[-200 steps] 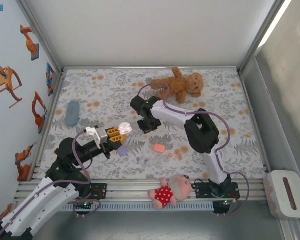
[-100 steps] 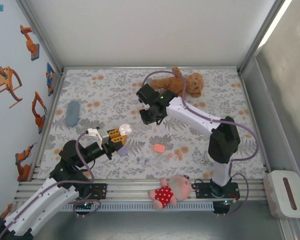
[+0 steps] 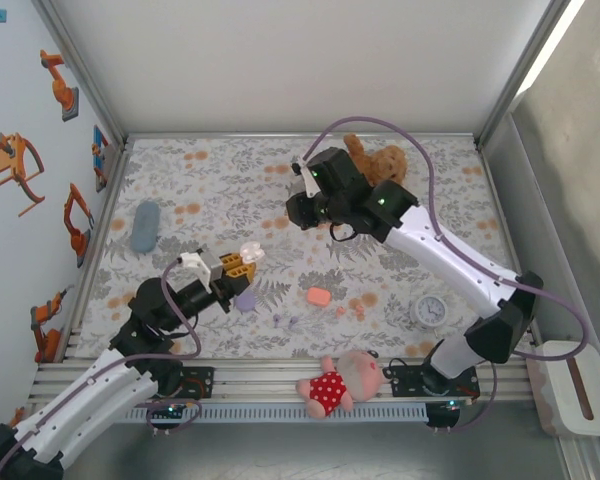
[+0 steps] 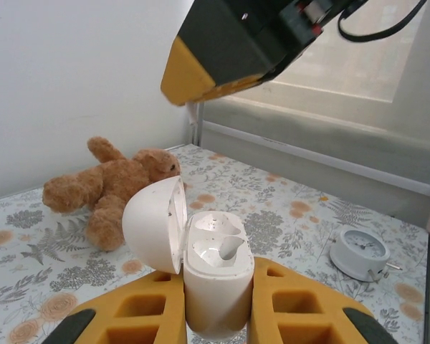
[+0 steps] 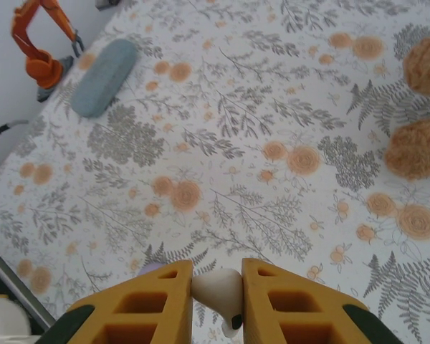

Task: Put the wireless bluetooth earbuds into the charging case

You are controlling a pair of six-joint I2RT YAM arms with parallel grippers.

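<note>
Bright even light, soft shadows, sharp focus (glare strip top rt).

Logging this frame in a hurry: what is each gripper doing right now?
Left gripper: shut on the white charging case, lid open.
Right gripper: shut on a white earbud.

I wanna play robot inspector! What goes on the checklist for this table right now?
Surface: flowery cloth, lying flat.
Job's things: open white case and pale earbud, both held; coral case, lilac case and loose tiny buds on the cloth.
Clutter: teddy bear, pig doll, clock, blue-grey pouch.
Claws: left claw shut on the case; right claw shut on the earbud.
Cables: purple cable loops above the right arm.
Surroundings: white walls; robot stickers on the left one.
</note>
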